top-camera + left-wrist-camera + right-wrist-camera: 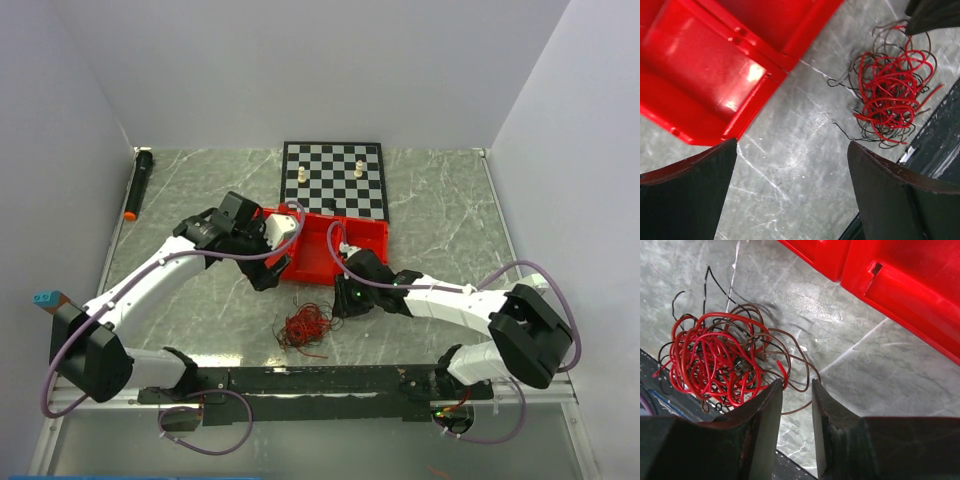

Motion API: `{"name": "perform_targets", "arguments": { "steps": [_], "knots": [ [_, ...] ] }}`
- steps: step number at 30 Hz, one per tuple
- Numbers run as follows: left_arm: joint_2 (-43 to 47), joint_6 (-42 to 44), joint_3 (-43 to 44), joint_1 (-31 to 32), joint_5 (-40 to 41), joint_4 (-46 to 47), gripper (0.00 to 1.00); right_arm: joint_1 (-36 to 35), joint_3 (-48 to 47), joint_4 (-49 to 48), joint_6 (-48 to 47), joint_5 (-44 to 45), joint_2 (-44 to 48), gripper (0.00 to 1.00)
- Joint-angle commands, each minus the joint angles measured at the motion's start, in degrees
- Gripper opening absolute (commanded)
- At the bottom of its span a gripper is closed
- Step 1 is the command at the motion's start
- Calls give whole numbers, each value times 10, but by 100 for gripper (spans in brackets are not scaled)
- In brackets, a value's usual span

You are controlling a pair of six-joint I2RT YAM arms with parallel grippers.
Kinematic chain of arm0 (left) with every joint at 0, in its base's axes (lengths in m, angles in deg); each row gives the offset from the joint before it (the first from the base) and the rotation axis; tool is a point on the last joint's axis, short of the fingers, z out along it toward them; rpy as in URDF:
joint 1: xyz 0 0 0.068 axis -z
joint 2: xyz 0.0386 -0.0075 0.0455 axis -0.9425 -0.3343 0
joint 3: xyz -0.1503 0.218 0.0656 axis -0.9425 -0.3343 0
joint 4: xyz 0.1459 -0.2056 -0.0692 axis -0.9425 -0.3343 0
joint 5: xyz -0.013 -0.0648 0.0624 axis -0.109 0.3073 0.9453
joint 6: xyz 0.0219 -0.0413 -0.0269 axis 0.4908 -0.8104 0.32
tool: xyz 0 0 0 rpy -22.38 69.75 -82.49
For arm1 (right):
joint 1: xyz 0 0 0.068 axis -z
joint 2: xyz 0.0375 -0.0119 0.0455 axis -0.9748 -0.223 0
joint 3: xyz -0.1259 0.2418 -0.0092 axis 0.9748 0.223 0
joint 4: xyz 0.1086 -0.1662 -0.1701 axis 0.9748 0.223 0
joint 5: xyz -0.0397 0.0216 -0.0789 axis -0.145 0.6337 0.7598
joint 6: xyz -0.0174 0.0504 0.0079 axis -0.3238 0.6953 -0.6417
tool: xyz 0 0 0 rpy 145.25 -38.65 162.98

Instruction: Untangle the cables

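The cables [305,328] [890,95] [720,360] lie in one tight red and dark snarl on the bench [440,235]. They sit between the near edge of the red tray [335,245] and the dark rail [320,381] along the bench's front edge. A few stray loops reach the rail.

The left tool [264,274] [792,192] hangs released, fingers wide apart. It is over bare marble by the tray's near-left corner, apart from the bundle. Open bench stretches to the left of the snarl.

The right tool [343,299] [797,425] hovers at the bundle's right edge, fingers drawn almost together. A brown loop runs at the slim gap, and I cannot tell whether it is pinched.

Beyond the tray, a chessboard [333,180] fills the far middle, and a black marker [138,185] lies along the left wall.
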Motion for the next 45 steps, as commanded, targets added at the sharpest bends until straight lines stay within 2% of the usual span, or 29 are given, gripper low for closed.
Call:
{"name": "perform_targets", "arguments": {
  "steps": [1,6,11,15,16,23,26,33,40,45],
  "knots": [
    [-7,2,4,20,-7,13,96,1,-22,-32,-10,-13,-19,36],
    [-15,-10,9,38,-17,21,96,1,-27,-43,-4,-23,-45,31],
    [-17,-22,-20,53,-18,50,99,2,-33,-37,-6,-26,-35,16],
    [-22,-24,-48,63,-32,82,97,2,-21,-28,-4,-22,13,1],
    [-24,-25,-50,67,-36,88,97,2,-17,-27,-1,-20,30,0],
    [-66,-22,-52,87,-78,115,99,-1,15,-8,9,-17,123,0],
    [-85,-13,-44,106,-95,114,96,0,38,-9,9,-22,170,0],
    [-123,1,-43,145,-87,142,85,0,73,-7,23,-27,216,0],
    [-159,9,-38,152,-111,137,68,-1,78,-12,28,-25,227,0],
    [-172,11,-46,155,-127,137,66,-2,74,-11,29,-26,232,0]
  ]
}}
